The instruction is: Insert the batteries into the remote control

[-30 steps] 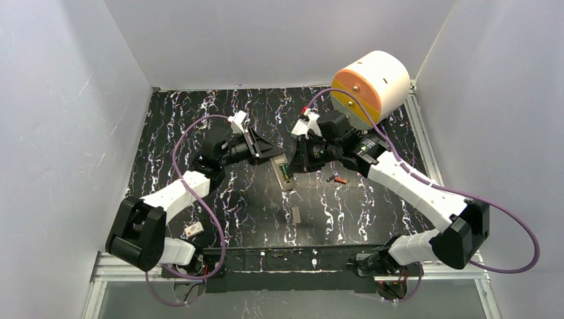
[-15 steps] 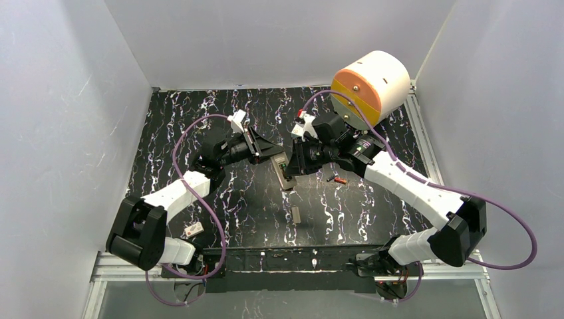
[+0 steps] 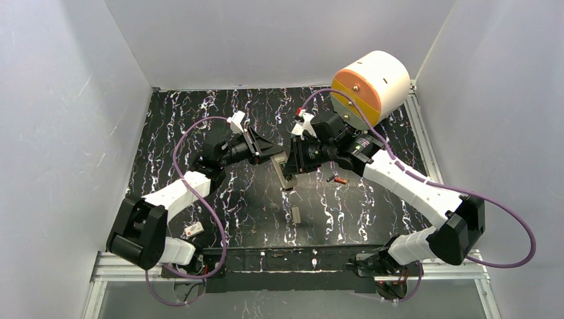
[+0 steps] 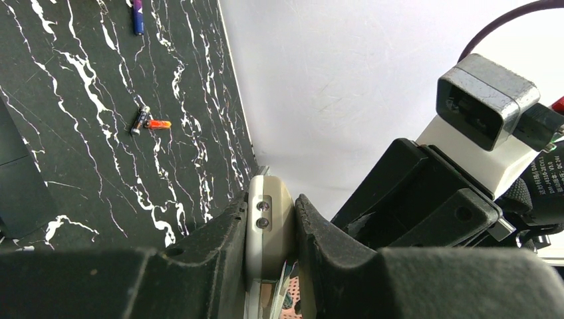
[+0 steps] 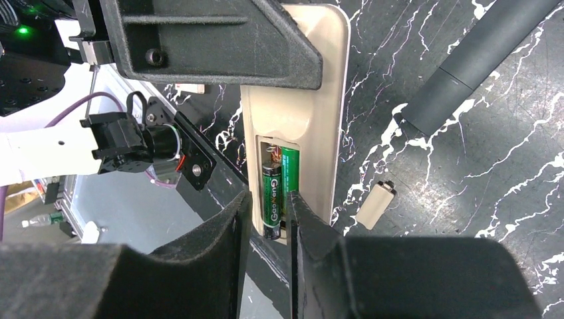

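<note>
The remote control (image 5: 312,100) was held over the middle of the worktop (image 3: 199,133), its greyish-beige back turned up and the battery bay uncovered. A green battery (image 5: 290,169) lay in the bay. Beside it was a dark battery (image 5: 271,183), its lower end reaching past the bay's edge.

The left claw (image 4: 271,212) was clamped across one end of the remote, with one finger pressed against its back and the other against its front. The right claw (image 5: 269,207) came from the side of the right edge. It was opening, its fingertips apart on either side of the lower end of the dark battery.

A small beige cover (image 5: 374,203) lay flat on the worktop just toward the near edge from the remote. Two loose batteries (image 3: 336,179), one red and one dark, rested touching each other. They lay toward the right edge from the remote, under the right arm. Another battery (image 4: 136,13), bluish, showed only in the left wrist view.

A white box with a red mark (image 3: 193,230) sat near the near left corner. A large white and orange drum (image 3: 369,83) stood at the far right corner.
</note>
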